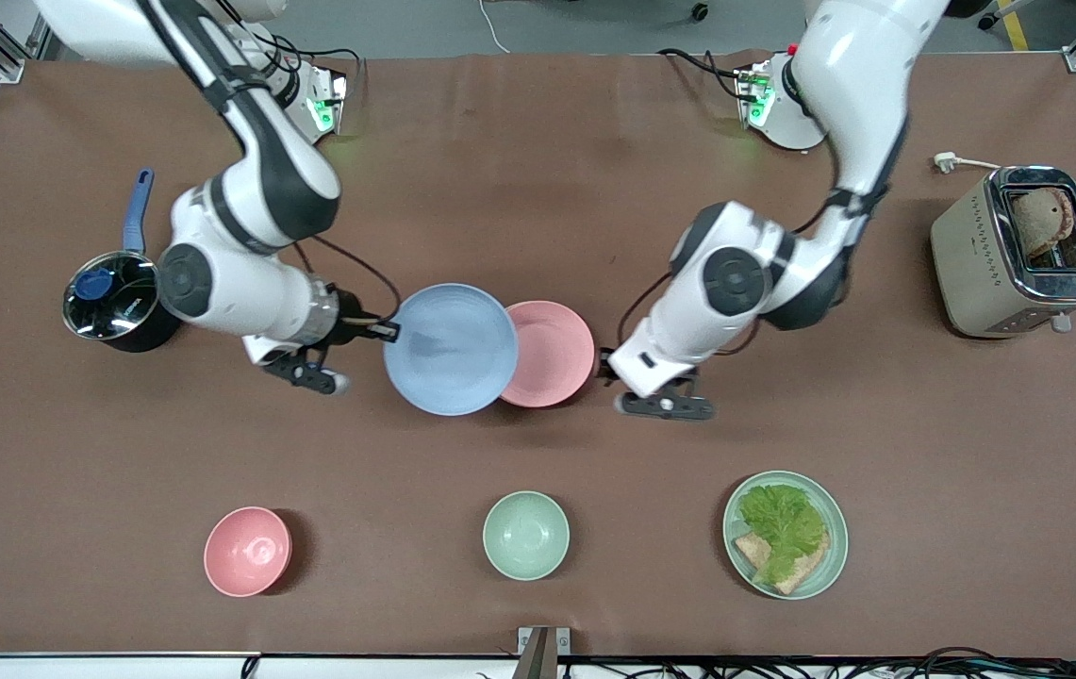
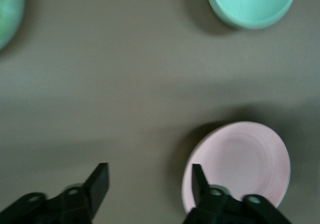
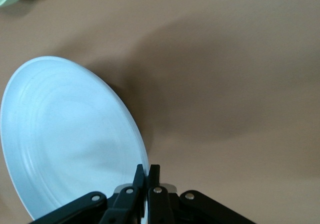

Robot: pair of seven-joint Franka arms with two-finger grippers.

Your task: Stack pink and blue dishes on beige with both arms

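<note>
Nearest the front camera we see a pink bowl (image 1: 247, 551) and a mint bowl (image 1: 525, 535), both empty, and a green plate (image 1: 833, 547) holding lettuce (image 1: 781, 521) and bread (image 1: 753, 547). Mid-counter (image 1: 538, 189), our right hand (image 1: 390, 331) is clamped on the blue plate's (image 1: 450, 348) rim, lifting it over the pink plate (image 1: 552, 354). Our left hand (image 2: 150, 184), fingers apart, is moving well above the counter, clear of the pink plate. A toaster (image 1: 1018, 253) holds a slice.
</note>
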